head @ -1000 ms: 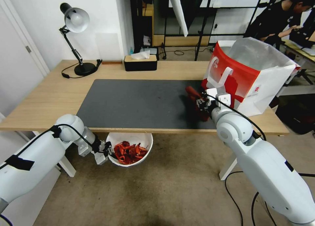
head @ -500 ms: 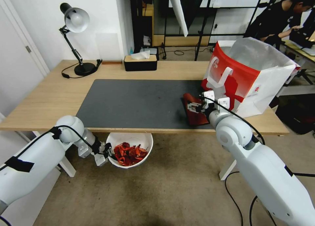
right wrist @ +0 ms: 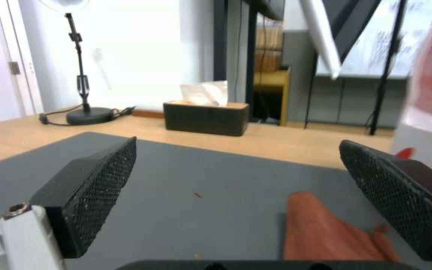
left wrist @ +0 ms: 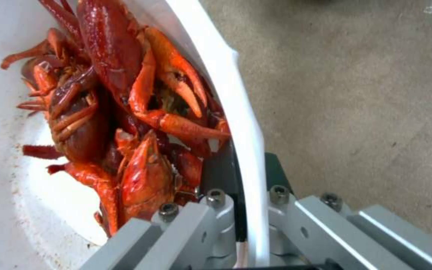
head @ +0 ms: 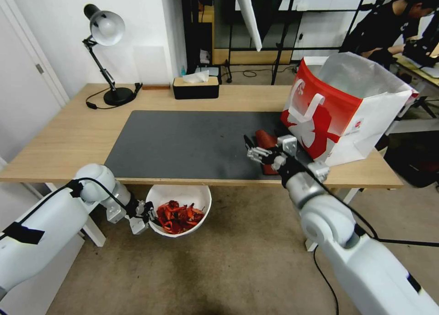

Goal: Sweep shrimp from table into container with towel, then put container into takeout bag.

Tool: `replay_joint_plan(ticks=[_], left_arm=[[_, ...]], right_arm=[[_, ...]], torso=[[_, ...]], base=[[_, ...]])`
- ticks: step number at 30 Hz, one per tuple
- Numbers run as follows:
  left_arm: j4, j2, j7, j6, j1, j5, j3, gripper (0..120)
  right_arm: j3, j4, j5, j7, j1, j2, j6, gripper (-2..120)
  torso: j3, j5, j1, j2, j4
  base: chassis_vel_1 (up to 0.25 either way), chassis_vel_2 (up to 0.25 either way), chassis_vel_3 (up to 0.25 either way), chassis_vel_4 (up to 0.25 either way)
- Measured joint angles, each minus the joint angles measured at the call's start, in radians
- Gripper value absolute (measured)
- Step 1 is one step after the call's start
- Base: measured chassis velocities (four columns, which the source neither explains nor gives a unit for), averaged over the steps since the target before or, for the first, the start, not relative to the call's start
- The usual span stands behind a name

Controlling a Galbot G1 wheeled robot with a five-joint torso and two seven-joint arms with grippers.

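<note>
The white container [head: 183,195] hangs below the table's [head: 68,132] front edge, filled with red-orange shrimp [head: 178,214]. My left gripper [head: 147,216] is shut on its rim; in the left wrist view the fingers [left wrist: 216,210] clamp the thin white wall [left wrist: 236,112] beside the shrimp [left wrist: 126,112]. The rust-red towel [head: 266,141] lies on the grey mat [head: 192,141] next to the red takeout bag [head: 343,109]. My right gripper [head: 252,151] hovers open just in front of the towel [right wrist: 321,228], its black pads [right wrist: 101,187] spread wide and holding nothing.
A black tissue box [head: 195,87] and a desk lamp [head: 107,54] stand at the back of the table. The bag [right wrist: 431,93] stands open at the table's right end. Bare floor lies under the bowl, with a white table leg [head: 93,230] near my left arm.
My right gripper has let go of the towel and pulled back toward the table's front; the towel now lies flat on the mat. The left gripper with the bowl has barely shifted.
</note>
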Motion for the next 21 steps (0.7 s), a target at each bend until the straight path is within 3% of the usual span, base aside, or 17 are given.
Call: replay_joint_plan(ticks=[7,10,11,14,21], left_arm=[[-0.016,0.002,-0.005,0.000,0.023,0.009,-0.008,0],[-0.017,-0.003,-0.007,-0.002,0.037,0.013,-0.017,0],[-0.017,-0.003,-0.007,-0.002,0.037,0.013,-0.017,0],[-0.026,-0.006,-0.008,-0.005,0.056,0.023,-0.023,0],[-0.066,0.001,-0.011,-0.011,0.121,0.057,-0.032,0]], right_arm=[[0.069,0.040,-0.191,-0.044,-0.203,0.055,0.156,100],[0.103,0.068,-0.315,-0.024,-0.410,0.142,0.300,100],[0.103,0.068,-0.315,-0.024,-0.410,0.142,0.300,100],[0.103,0.033,-0.404,0.011,-0.552,0.233,0.419,100],[0.097,-0.008,-0.440,0.030,-0.605,0.289,0.479,100]], torso=[[0.000,0.0002,0.000,0.000,0.0001],[0.000,0.0001,0.000,0.000,-0.0002],[0.000,0.0001,0.000,0.000,-0.0002],[0.000,0.0001,0.000,0.000,-0.0002],[0.000,0.0002,0.000,0.000,-0.0001]], base=[[0.000,0.000,0.000,0.000],[0.000,0.000,0.000,0.000],[0.000,0.000,0.000,0.000],[0.000,0.000,0.000,0.000],[0.000,0.000,0.000,0.000]])
